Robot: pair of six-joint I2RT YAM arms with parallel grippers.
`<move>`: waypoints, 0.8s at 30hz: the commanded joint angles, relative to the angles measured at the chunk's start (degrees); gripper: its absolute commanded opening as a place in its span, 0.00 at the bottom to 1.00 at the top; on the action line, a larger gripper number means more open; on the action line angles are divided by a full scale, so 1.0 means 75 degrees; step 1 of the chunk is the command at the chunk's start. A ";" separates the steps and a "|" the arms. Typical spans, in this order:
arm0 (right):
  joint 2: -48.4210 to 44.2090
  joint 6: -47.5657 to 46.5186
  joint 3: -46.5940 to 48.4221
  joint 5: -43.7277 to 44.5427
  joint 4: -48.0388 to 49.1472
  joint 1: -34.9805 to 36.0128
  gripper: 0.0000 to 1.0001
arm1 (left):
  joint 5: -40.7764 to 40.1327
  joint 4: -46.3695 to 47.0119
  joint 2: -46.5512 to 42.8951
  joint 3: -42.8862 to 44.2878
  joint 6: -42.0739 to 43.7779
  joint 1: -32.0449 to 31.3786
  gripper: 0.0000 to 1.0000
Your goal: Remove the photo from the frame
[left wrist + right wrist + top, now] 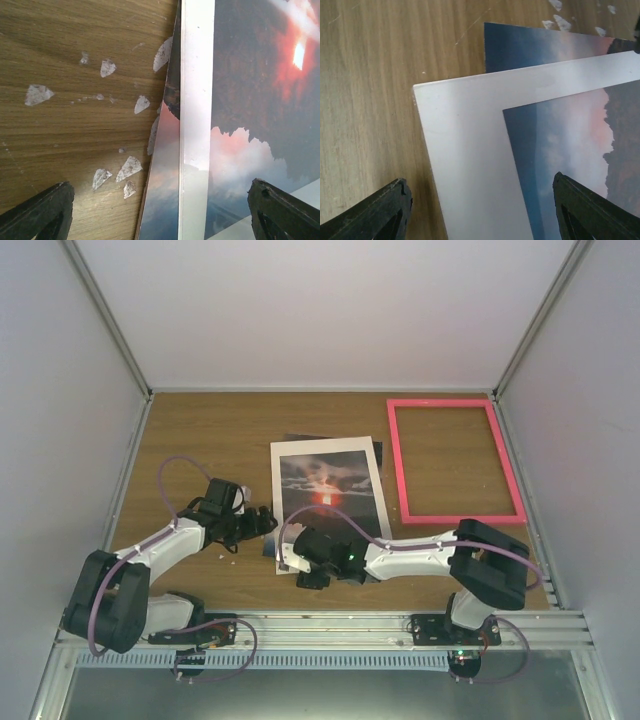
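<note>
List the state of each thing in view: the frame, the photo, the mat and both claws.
frame: empty, lying flat on the table, apart from the photo.
photo: out of the frame, flat on the table, under the white mat, edges sticking out.
white mat: lying on the photo, slightly skewed to it.
left claw: open, holding nothing.
right claw: open, holding nothing.

Bright pink frame [441,403], white mat [325,447] around dark red-orange sunset photo [322,490], wood-grain table [220,430].
</note>
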 commanded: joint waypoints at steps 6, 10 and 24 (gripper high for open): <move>0.0586 -0.0360 0.0189 0.0711 -0.0095 0.0349 0.78 | 0.0290 0.0452 0.0234 -0.0115 0.0144 0.0033 0.94; 0.0643 -0.0352 0.0111 0.1229 0.0087 0.0344 0.78 | 0.0331 0.0472 0.0304 -0.0130 0.0157 0.0038 0.93; 0.0105 -0.0138 -0.0090 0.1937 0.0626 -0.0468 0.77 | 0.0542 0.0631 0.0357 -0.0250 0.0095 0.0038 0.90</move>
